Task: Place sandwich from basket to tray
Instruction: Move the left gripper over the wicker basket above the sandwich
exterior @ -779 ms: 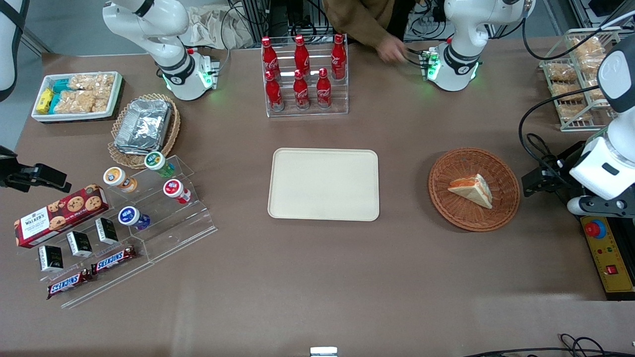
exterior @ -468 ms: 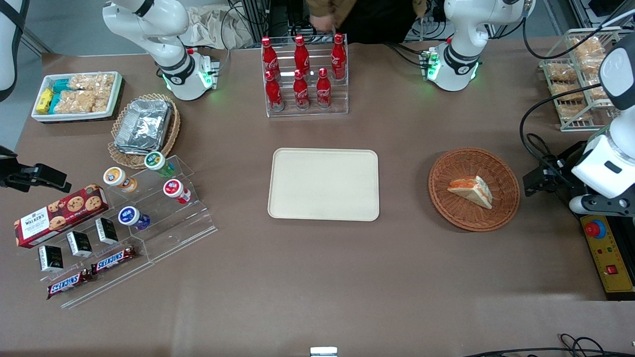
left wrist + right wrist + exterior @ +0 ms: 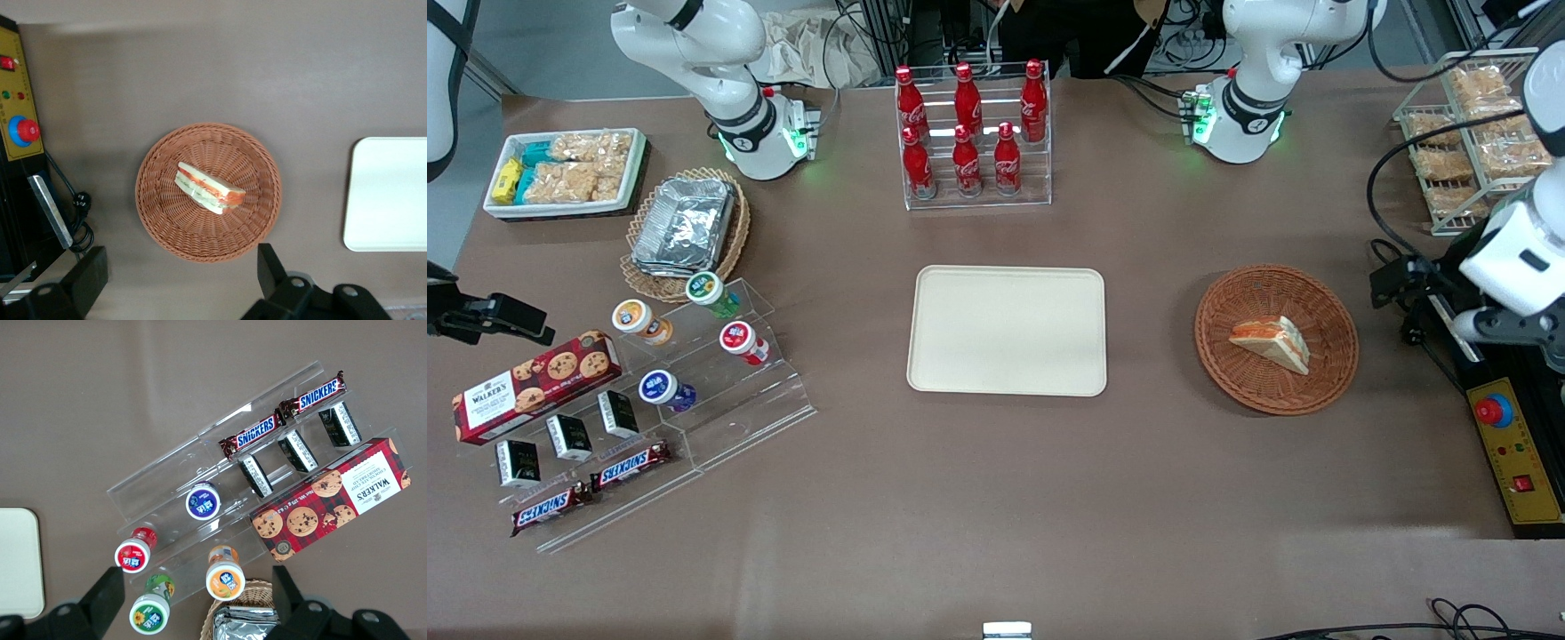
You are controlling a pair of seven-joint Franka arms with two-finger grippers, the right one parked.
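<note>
sandwich (image 3: pixel 209 189) in basket (image 3: pixel 160 220), green filling in wrist view only, tool (image 3: pixel 179 275) spread above

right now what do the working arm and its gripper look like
The left arm has glossy white rounded shells with dark joint bands, a green-lit base ring and black cables looping beside it. Its gripper is matte black, with two blocky, wide-set fingers.

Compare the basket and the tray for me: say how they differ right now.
The basket is round, the tray rectangular with rounded corners. The basket is reddish-brown woven wicker, the tray smooth cream plastic. The basket holds the sandwich, the tray holds nothing. The basket lies toward the working arm's end, near the open gripper hanging above it; the tray sits mid-table. Both are shallow and rest flat on the table.
</note>
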